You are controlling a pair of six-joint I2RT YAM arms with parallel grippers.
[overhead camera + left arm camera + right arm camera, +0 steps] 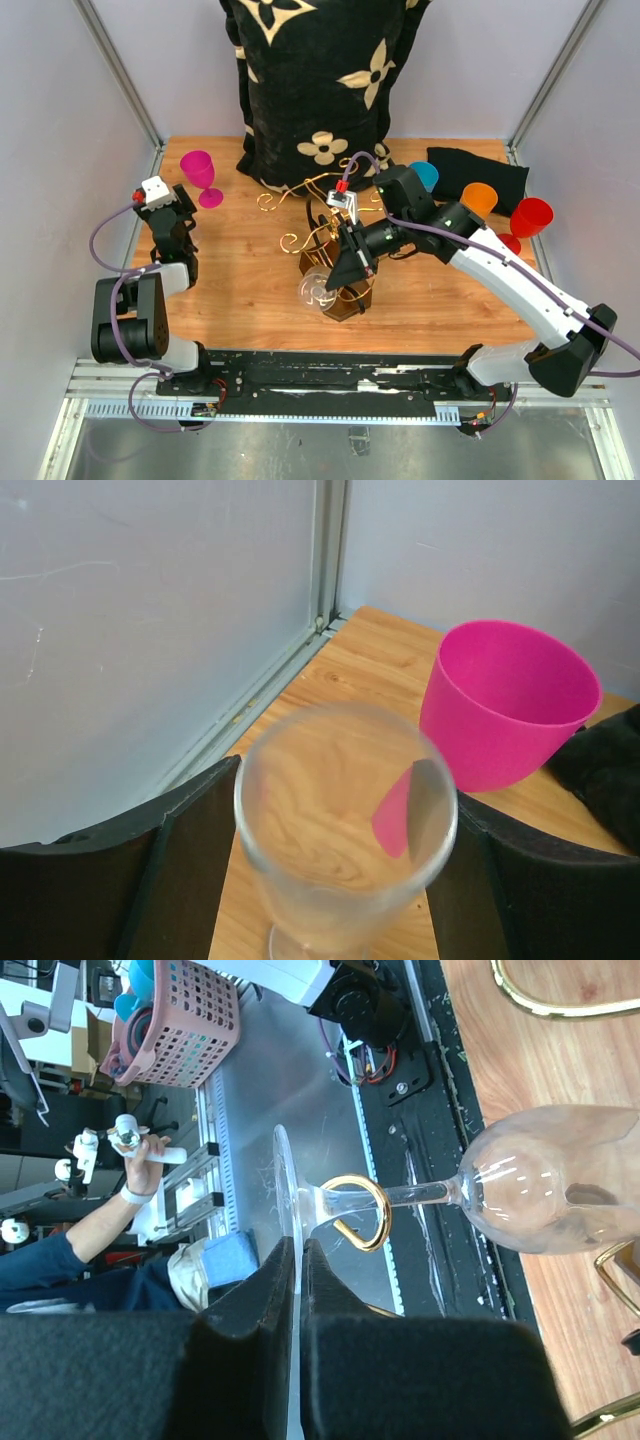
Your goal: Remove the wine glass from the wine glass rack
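Note:
The wine glass rack [322,190] stands mid-table on its dark wooden base [350,300], gold scroll arms spread out. A clear wine glass [318,290] hangs on its near side. In the right wrist view its bowl [550,1195] points right and its stem passes through a gold loop [360,1210]. My right gripper [350,262] [298,1245] is shut on the thin foot of this glass. My left gripper [165,205] [345,810] is at the far left. Its fingers [190,830] are part open around a second clear glass [345,830] that stands on the table.
A pink wine glass [200,175] [510,705] stands just beyond the left gripper near the left wall. A black flowered cushion [320,80] leans at the back. Blue [425,175], orange [480,198] and red [530,215] glasses and a black cloth [490,172] are at the right.

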